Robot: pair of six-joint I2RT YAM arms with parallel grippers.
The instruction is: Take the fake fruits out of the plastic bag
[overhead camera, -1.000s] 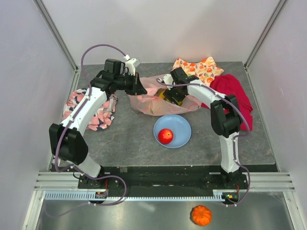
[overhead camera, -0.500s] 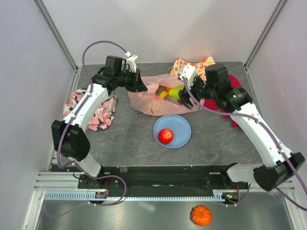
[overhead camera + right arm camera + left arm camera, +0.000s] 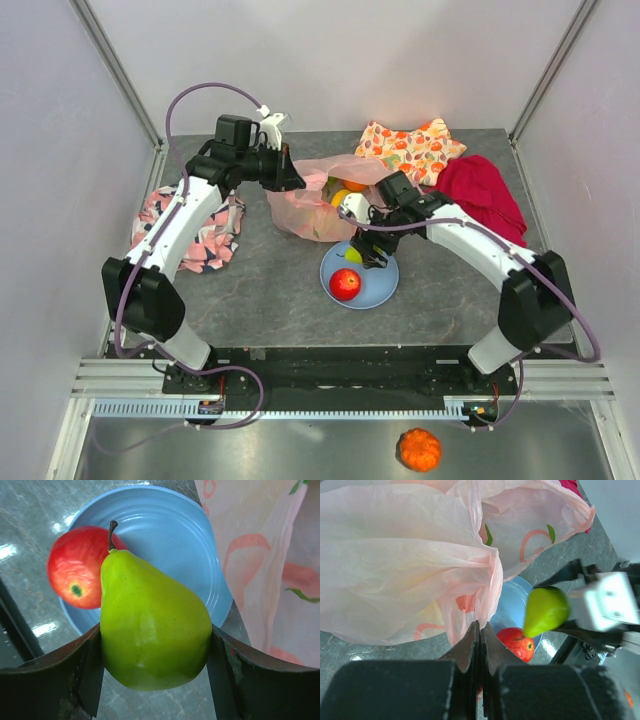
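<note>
Bag (image 3: 300,215) of thin pink plastic lies at the back of the table (image 3: 260,290). An orange (image 3: 352,185) and a yellow fruit (image 3: 338,197) show in its open mouth. The left gripper (image 3: 480,632) is pinched tight on the bag's edge. Just in front sits a blue plate (image 3: 385,285) with a red apple (image 3: 345,284) on it. The right gripper (image 3: 156,650) has a green pear (image 3: 150,625) squeezed between its wide-set fingers, over the plate and right beside the apple.

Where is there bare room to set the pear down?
The blue plate is bare on its right half, beside the red apple. Open tabletop lies between plate and patterned cloth, and right of the plate. Crowded behind, at the plastic bag.
</note>
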